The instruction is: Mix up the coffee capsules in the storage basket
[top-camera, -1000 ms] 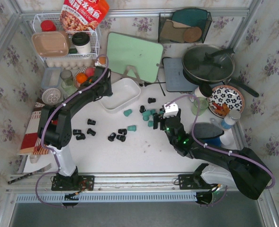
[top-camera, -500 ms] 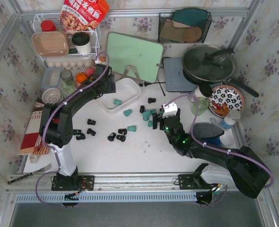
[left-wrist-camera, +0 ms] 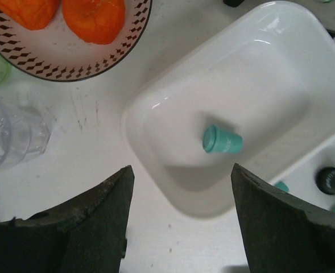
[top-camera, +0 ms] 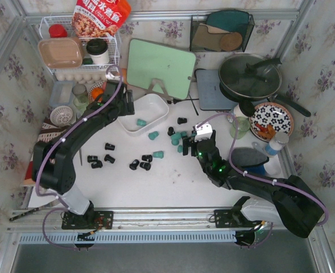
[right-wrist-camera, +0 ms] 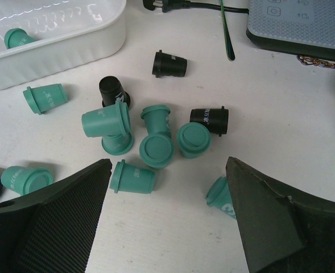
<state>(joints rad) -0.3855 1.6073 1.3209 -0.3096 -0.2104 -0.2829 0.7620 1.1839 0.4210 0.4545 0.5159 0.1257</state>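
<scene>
**Near edge.** Both arm bases stand bolted side by side. The right arm lies low across the surface [top-camera: 156,190] with its elbow folded. The right pincer [right-wrist-camera: 168,164] is spread wide and grips nothing. It is poised over a huddle of teal capsules [right-wrist-camera: 156,150], with three black ones among and beside them. Left of centre, black capsules [top-camera: 140,165] lie scattered on the bare surface, well apart from the basket.

**Middle ground.** The storage basket [top-camera: 157,106] is a white tub lying askew in front of the mint-green cutting board [top-camera: 161,65]. This is where the change has come. A second ago the basket was empty and the left arm's end hung over it. Half a second later one teal capsule [left-wrist-camera: 222,140] lay on its side on the basket floor, and it lies there now, alone. The left pincer [left-wrist-camera: 181,168] now stands wide and carries nothing. It has drawn back toward the basket's left end, the arm reaching long from its base and the wrist looking down at a slant.

**Reading.** One drop appears complete. Nearly every capsule is still outside the basket and no black one is in yet, so to an onlooker the mixing has barely begun.

**Beyond.** A patterned plate [left-wrist-camera: 70,67] holding oranges [left-wrist-camera: 93,20] sits just beside the basket's corner.
</scene>
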